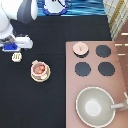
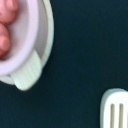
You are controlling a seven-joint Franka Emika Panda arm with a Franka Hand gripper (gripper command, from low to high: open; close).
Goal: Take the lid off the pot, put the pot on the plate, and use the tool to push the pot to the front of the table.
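The gripper hangs over the black table near the exterior view's left edge, its blue block showing under the white arm; how its hand is set I cannot tell.

Just below the gripper, toward the exterior view's bottom, lies the tool, a small cream-white spatula flat on the table. The wrist view catches its slotted head close by, resting on the dark surface and clear of the plate.

The pot sits to the lower right of the tool in the exterior view, uncovered, with its reddish-orange contents open to sight. It stands on the cream plate, whose rim peeks out around its base. In the wrist view the pot's pinkish wall and one pale side tab show with the plate rim beyond them.

The lid rests on the pinkish-brown stove, well to the right of the pot, on the burner spot nearest the stove's top left corner, knob up. Three black burners stay bare beside it. Below the burners sits a large grey sink basin, its faucet at the exterior view's right.
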